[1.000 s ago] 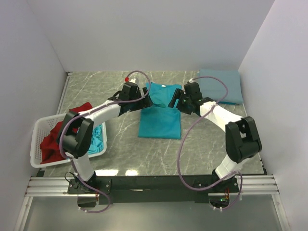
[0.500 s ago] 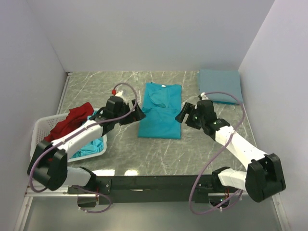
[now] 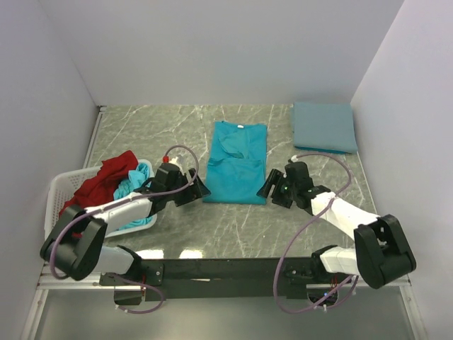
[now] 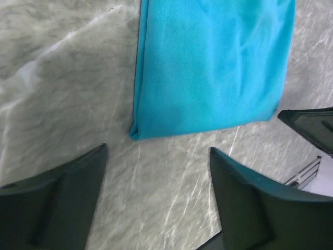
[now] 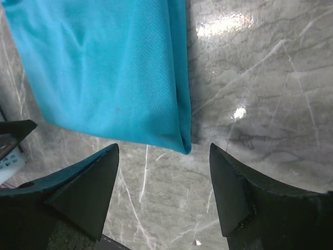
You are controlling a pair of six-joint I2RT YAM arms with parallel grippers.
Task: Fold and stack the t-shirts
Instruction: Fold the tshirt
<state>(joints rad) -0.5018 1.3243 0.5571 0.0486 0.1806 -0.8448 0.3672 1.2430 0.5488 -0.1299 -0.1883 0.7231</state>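
The teal t-shirt (image 3: pixel 236 164) is lying flat as a long folded panel, with its collar end away from the arms and its hem end nearest them. It is looking light, thin and limp, likely to sag and slide on itself when lifted. The two doubled hem corners seem the sensible places to pinch, low against the counter (image 3: pixel 233 227).

The left gripper (image 3: pixel 199 188) is sitting just beside that shirt's near left corner, its fingers (image 4: pixel 57 198) spread apart with nothing between them. The right gripper (image 3: pixel 267 186) is sitting just beside the near right corner, its fingers (image 5: pixel 83 182) likewise apart and empty.

The counter is showing a glossy grey marble pattern, so the cloth is probably gliding easily over it and giving little to push against.

Beyond the shirt's far right corner, a grey-blue t-shirt (image 3: pixel 324 126) is resting folded. Well to the shirt's left, a white lattice basket (image 3: pixel 55 216) is holding a red t-shirt (image 3: pixel 106 177) and another teal t-shirt (image 3: pixel 138 172), both crumpled. Plain pale walls are closing in on three sides.
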